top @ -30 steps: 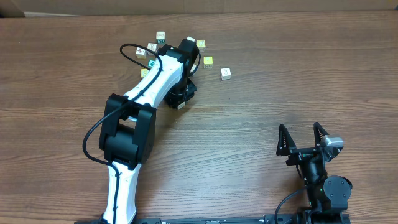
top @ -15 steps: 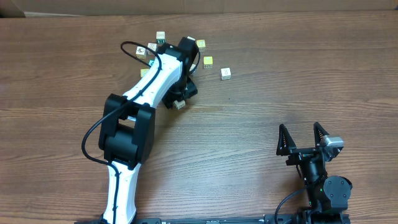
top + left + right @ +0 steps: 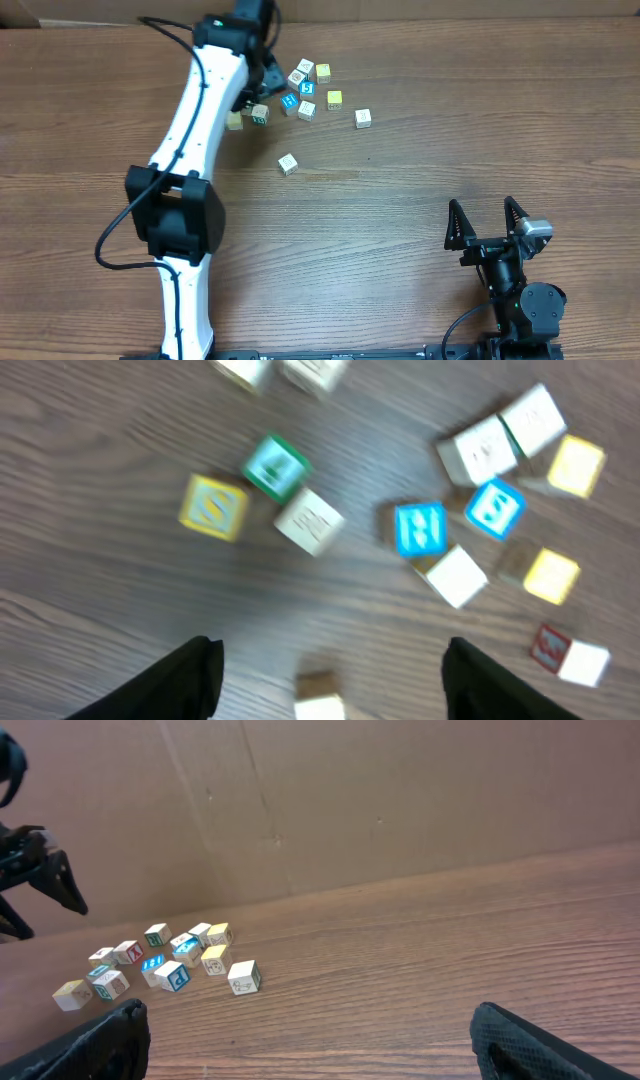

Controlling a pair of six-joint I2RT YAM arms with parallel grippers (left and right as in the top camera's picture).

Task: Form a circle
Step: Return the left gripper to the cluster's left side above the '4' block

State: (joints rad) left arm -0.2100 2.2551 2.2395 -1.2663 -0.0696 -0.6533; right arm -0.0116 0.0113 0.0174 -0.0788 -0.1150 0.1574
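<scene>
Each cube carries a letter or small picture on its faces, but few can be read: most are too small from overhead and smeared by blur in the left wrist view, where only white marks on blue, a green face, a yellow face and a red one come through. The circle (image 3: 307, 89) is a tight clump of white-faced and blue-faced cubes close to the far edge of the table (image 3: 450, 120), left of its middle. It looks more like a huddle than a neat ring, with its cubes touching or just beside each other. Two yellow cubes (image 3: 334, 98) sit just beside it toward the right edge, and a white cube (image 3: 363, 118) lies a little further that way. A lone white cube (image 3: 287, 163) lies apart on the near side. A brown cardboard wall (image 3: 400, 790) rises behind the far edge, so there is little room beyond the clump. Bare wood stretches from it toward the right edge and the near edge. The left pincer (image 3: 330, 655) hangs over the cubes by the far edge, its fingers spread wide and gripping nothing. The right pincer (image 3: 481, 205) stands near the near right corner, well apart from every cube, spread wide and empty.
</scene>
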